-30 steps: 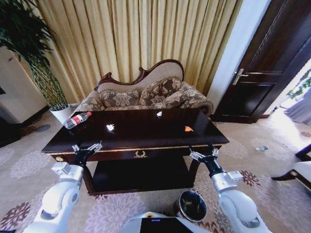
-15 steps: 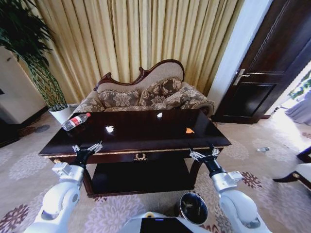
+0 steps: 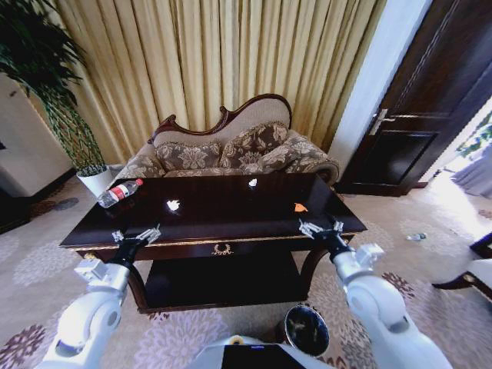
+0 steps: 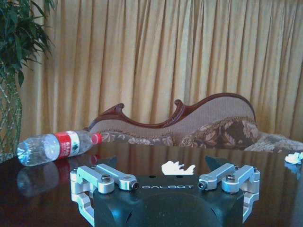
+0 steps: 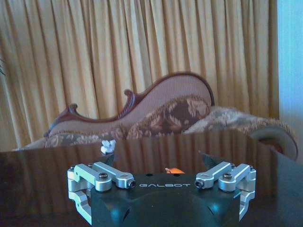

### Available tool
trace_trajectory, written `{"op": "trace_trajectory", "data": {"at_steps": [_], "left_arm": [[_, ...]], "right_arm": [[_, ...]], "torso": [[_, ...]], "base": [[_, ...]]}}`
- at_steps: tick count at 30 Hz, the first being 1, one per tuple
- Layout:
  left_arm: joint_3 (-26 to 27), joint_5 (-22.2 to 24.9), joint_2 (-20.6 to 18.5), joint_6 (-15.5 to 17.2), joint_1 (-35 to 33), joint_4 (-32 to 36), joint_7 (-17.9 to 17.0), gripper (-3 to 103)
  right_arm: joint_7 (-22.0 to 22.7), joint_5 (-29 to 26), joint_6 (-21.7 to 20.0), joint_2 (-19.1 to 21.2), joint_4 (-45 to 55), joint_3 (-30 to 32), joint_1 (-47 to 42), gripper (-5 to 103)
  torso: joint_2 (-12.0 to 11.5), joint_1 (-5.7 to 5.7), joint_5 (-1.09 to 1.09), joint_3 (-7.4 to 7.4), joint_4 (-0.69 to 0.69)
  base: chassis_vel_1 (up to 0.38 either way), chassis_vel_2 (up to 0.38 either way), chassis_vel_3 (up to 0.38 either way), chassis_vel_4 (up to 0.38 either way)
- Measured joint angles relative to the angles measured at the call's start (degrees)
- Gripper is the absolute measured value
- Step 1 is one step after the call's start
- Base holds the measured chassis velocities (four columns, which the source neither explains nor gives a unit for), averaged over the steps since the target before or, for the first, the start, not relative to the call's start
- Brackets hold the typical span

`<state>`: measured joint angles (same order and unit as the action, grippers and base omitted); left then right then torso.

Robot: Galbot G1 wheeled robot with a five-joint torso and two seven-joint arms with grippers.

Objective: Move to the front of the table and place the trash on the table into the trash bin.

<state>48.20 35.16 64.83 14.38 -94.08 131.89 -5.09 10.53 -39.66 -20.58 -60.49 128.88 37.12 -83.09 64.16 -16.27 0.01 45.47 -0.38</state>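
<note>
The trash bin point(image 3: 305, 329) stands on the carpet below and behind the right gripper point(image 3: 321, 228), close to the robot's base. Compared with a moment ago, the right gripper has risen and gone forward; it now hangs over the front edge of the counter point(image 3: 231, 213), while the left gripper point(image 3: 135, 237) stays at the same front edge, lower. Both grippers have their fingers spread and hold nothing. I judge that the drive to the counter is finished and the reaching begins.

Just ahead of the right gripper lies the orange piece point(image 3: 299, 207), with bare dark surface around it, so there is room to come down on it. Ahead of the left gripper lies a white scrap point(image 3: 174, 204); the bottle point(image 3: 119, 191) lies on its side further out, near the counter's left end. A second white scrap point(image 3: 252, 182) sits near the far edge, before the sofa point(image 3: 231, 150).
</note>
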Motion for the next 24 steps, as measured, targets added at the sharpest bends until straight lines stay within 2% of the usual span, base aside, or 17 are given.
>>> {"op": "trace_trajectory", "data": {"at_steps": [7,15,17,24], "left_arm": [[0.91,0.51,-0.24,0.72,-0.44,-0.18,0.49,100],[-0.18,0.48,-0.25,0.92,-1.07,0.54,0.55,100],[-0.22,0.51,-0.16,0.91,-1.20,0.69,0.55,100],[-0.42,0.57,0.91,0.73,-1.83,1.05,0.64,100]], "right_arm": [[-0.80,-1.80,-1.31,3.38,-5.97,-1.10,4.30,100],[-0.95,-4.85,-3.10,7.12,-11.99,-4.72,13.45,100],[-0.96,-5.10,-3.28,7.33,-12.36,-5.07,14.07,102],[-0.84,-5.68,-4.23,8.11,-17.61,-9.22,19.71,99]], "torso": [[0.00,0.00,0.00,0.00,-0.03],[0.00,0.00,0.00,0.00,-0.01],[0.00,0.00,-0.01,0.00,-0.01],[0.00,0.01,-0.01,0.00,-0.01]], "base": [[0.000,0.000,0.000,0.000],[0.000,0.000,0.000,0.000],[0.000,0.000,0.000,0.000],[0.000,0.000,0.000,0.000]]}}
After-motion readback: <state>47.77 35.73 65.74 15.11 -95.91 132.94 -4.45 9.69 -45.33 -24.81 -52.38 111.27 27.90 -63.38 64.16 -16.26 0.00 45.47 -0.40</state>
